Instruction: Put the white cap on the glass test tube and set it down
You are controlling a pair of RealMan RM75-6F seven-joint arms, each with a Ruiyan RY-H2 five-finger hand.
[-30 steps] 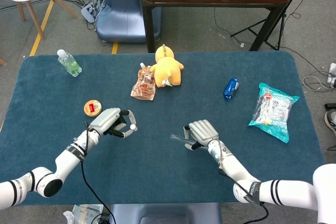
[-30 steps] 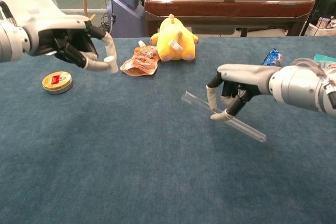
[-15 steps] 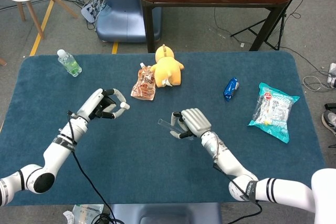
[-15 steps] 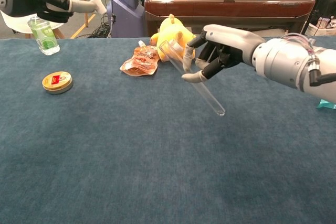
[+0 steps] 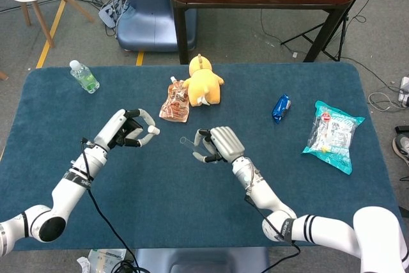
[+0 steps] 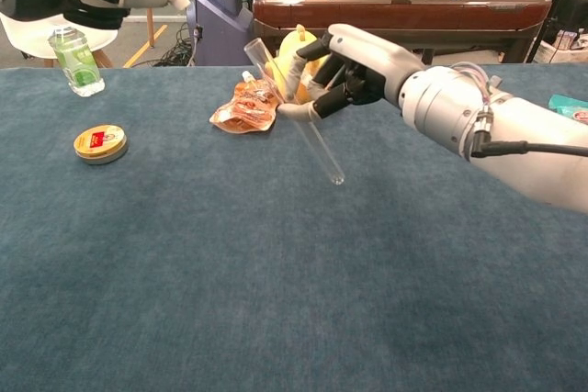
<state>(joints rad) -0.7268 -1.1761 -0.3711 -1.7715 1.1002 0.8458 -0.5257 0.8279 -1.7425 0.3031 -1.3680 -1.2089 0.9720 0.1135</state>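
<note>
I have the glass tube point(image 6: 296, 113) pinched in my right hand point(image 6: 354, 66), lifted off the blue table point(image 6: 276, 300) and tilted, its open mouth up and toward the left, its rounded bottom hanging lower toward the right. In the head view the same hand point(image 5: 217, 144) sits near the middle of the table with the tube point(image 5: 186, 142) poking out to its left. My left hand point(image 5: 131, 129) is raised too, holding the white cap point(image 5: 155, 130) at its fingertips (in the chest view the cap is hard to make out at the top edge). Cap and tube mouth are near each other but apart. Behind them lie a yellow plush toy point(image 5: 204, 83) and a brown pouch point(image 5: 177, 101).
</note>
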